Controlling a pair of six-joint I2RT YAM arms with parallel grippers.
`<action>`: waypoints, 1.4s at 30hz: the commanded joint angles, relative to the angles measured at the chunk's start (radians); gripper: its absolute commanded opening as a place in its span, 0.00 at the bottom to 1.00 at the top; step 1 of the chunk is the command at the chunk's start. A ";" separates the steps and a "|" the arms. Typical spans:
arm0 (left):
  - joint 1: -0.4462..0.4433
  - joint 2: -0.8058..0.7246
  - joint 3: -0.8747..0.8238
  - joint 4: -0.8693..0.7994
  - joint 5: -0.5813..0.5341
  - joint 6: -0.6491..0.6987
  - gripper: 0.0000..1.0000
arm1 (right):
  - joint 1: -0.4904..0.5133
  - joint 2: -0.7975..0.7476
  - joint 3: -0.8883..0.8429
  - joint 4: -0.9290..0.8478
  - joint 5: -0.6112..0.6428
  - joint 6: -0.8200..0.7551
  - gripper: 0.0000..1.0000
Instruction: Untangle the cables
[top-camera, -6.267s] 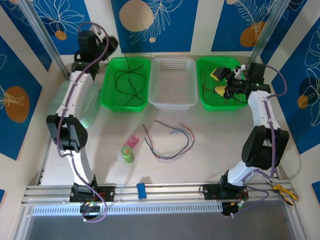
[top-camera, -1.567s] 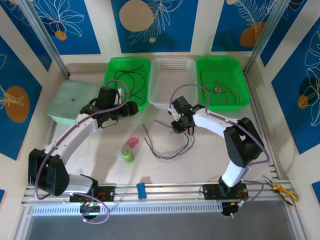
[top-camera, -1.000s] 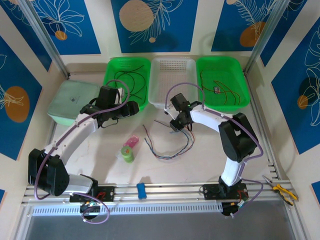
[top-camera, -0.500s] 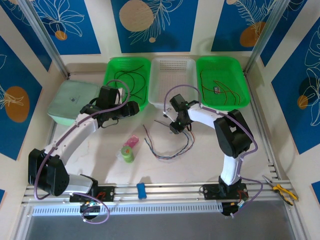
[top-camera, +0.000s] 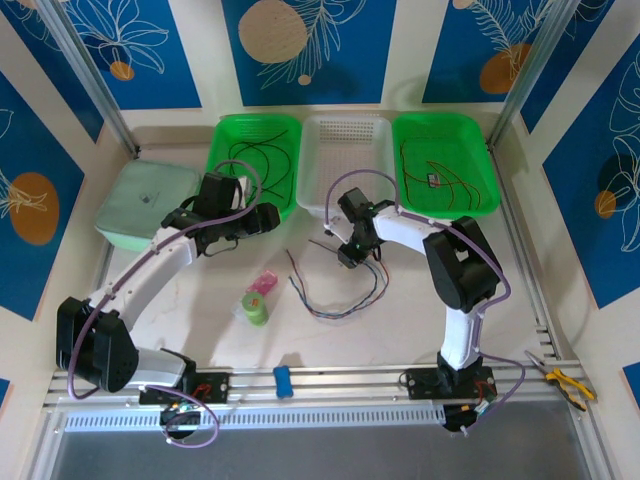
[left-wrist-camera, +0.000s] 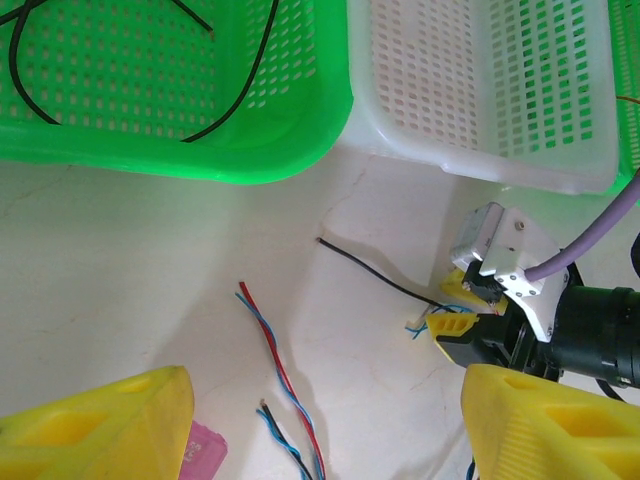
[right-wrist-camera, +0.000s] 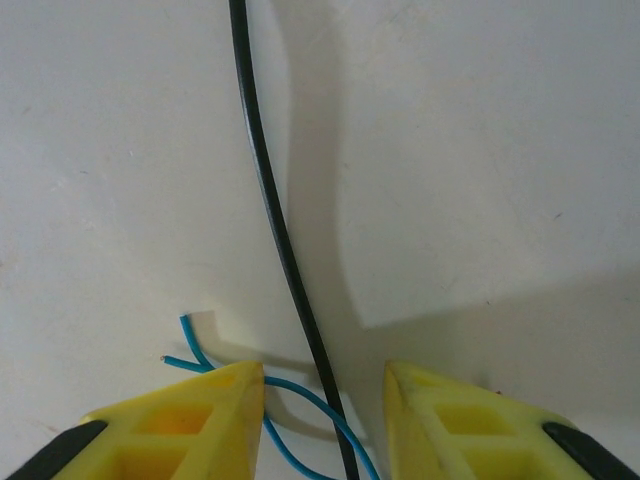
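My left pincer (top-camera: 262, 220) hangs over the table (top-camera: 200, 300), just in front of the left green basket (top-camera: 210, 185). Its fingers are wide apart with nothing between them. The cables (top-camera: 340, 292), loosely twisted red, blue and black strands, lie on the table between my two arms. My right pincer (right-wrist-camera: 325, 375) sits low at their far end, fingers apart, straddling a black wire (right-wrist-camera: 268, 200). A blue wire (right-wrist-camera: 300, 400) curls beside it. I can't quite tell if either finger touches the black one.

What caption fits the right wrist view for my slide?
Right pincer open, straddling a black cable beside a blue strand on the table.
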 joint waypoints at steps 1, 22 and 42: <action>-0.015 0.003 0.034 -0.010 0.005 -0.001 0.71 | -0.003 0.006 0.002 -0.004 -0.020 -0.017 0.36; -0.025 0.012 0.038 -0.002 0.010 -0.004 0.71 | -0.002 -0.088 -0.027 -0.010 -0.040 -0.029 0.04; -0.031 0.017 0.051 -0.002 0.011 -0.005 0.71 | -0.027 -0.076 -0.041 -0.050 -0.056 -0.012 0.31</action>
